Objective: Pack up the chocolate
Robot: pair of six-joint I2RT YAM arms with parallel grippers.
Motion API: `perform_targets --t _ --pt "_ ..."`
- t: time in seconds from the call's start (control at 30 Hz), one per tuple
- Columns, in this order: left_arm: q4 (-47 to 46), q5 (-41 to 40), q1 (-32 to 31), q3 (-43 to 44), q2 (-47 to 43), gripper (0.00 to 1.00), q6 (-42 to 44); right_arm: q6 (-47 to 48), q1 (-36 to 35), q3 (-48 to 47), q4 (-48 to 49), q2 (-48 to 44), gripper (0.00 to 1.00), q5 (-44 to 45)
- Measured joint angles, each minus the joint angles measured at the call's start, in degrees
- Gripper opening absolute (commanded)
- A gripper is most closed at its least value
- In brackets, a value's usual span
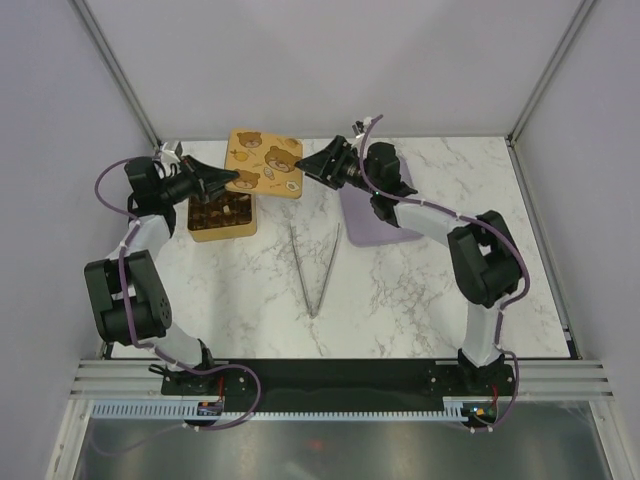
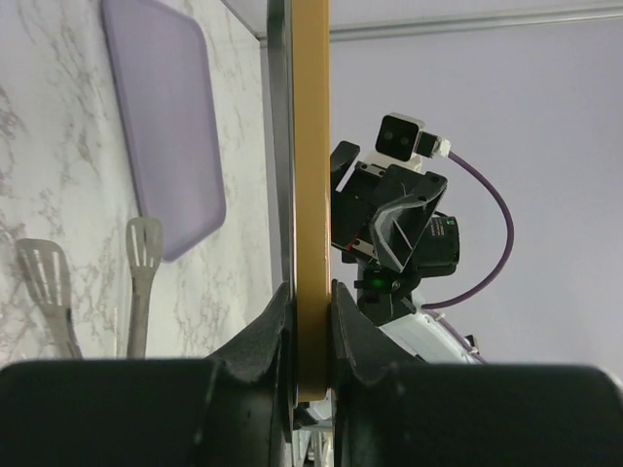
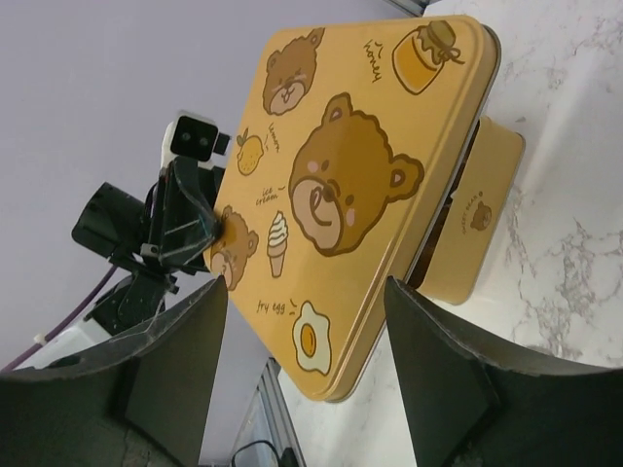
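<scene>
The chocolate (image 1: 222,209), small dark and tan pieces, lies in the square golden-brown box (image 1: 222,228) at the table's back left. My left gripper (image 1: 226,180) is shut on the left edge of the bear-printed lid (image 1: 262,163) and holds it tilted above the box. In the left wrist view the lid (image 2: 311,175) stands edge-on between my left gripper's (image 2: 311,331) fingers. My right gripper (image 1: 310,166) is open at the lid's right edge. In the right wrist view the lid's (image 3: 360,185) near corner lies between the spread fingers of my right gripper (image 3: 304,292), apart from both. The box (image 3: 484,219) shows beneath.
A flat lilac tray (image 1: 372,225) lies right of centre, partly under my right arm, and also shows in the left wrist view (image 2: 165,126). Metal tongs (image 1: 316,268) lie in a V shape mid-table. Grey walls enclose the table on the left, back and right.
</scene>
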State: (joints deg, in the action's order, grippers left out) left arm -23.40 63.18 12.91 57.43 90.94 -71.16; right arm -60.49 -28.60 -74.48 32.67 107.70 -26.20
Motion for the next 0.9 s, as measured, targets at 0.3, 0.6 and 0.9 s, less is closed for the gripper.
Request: perform_targets --t 0.3,0.6,0.9 --pt "6.29 -0.09 5.88 0.63 1.95 0.02 7.15 0.13 -4.15 -15.47 -1.57 16.70 0.68 0.74" --pt "10.32 0.00 8.13 0.90 2.29 0.02 11.17 -3.82 -5.33 -17.66 0.74 23.45 0.71 0.55" --pt "17.25 -1.18 9.20 2.95 2.29 0.02 17.38 -5.68 -5.86 -22.18 1.66 25.73 0.67 0.09"
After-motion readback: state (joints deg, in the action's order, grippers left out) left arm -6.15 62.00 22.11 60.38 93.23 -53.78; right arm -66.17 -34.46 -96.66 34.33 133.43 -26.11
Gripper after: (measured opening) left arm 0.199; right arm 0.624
